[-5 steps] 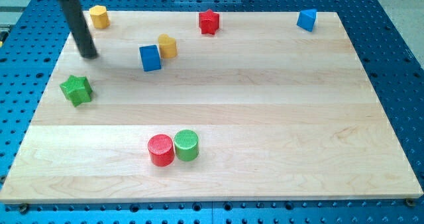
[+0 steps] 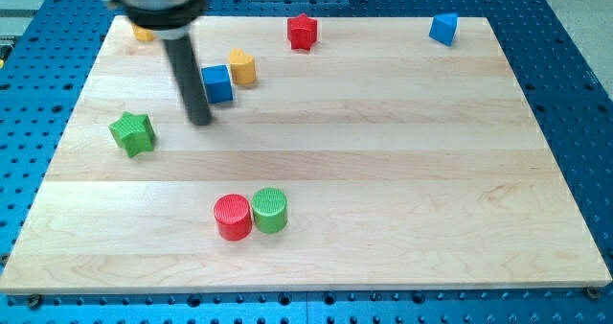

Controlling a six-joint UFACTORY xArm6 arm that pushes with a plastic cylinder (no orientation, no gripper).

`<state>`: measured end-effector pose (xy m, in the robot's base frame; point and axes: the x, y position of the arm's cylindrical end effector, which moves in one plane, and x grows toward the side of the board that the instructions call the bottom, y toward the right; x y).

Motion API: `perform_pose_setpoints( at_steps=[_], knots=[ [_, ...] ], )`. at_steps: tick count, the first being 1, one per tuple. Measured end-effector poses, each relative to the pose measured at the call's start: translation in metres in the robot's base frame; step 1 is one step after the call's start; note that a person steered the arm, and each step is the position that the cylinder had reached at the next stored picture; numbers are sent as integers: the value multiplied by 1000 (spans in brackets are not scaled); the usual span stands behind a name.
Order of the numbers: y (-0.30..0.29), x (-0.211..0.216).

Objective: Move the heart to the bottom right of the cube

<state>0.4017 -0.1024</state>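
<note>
The yellow heart (image 2: 241,67) lies near the view's top left, touching or almost touching the upper right corner of the blue cube (image 2: 218,83). My tip (image 2: 200,121) rests on the board just below and left of the cube, close to its lower left corner. The dark rod rises from there toward the view's top left.
A green star (image 2: 132,133) lies left of my tip. A yellow block (image 2: 142,34) at the top left is partly hidden by the rod's mount. A red star (image 2: 303,31), a blue triangular block (image 2: 442,28), a red cylinder (image 2: 233,217) and a green cylinder (image 2: 270,210) also lie on the wooden board (image 2: 402,171).
My tip has moved right and down, from left of the cube to just below its lower left corner. The green star sits a little further right. The cube and heart have not moved.
</note>
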Motion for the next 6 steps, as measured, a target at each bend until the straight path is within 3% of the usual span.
perform_pose_setpoints(
  at_steps=[1,2,3,4,5,6],
  knots=[
    [91,-37],
    [73,-110],
    [6,-121],
    [32,-76],
    [79,-2],
    [40,63]
  ],
)
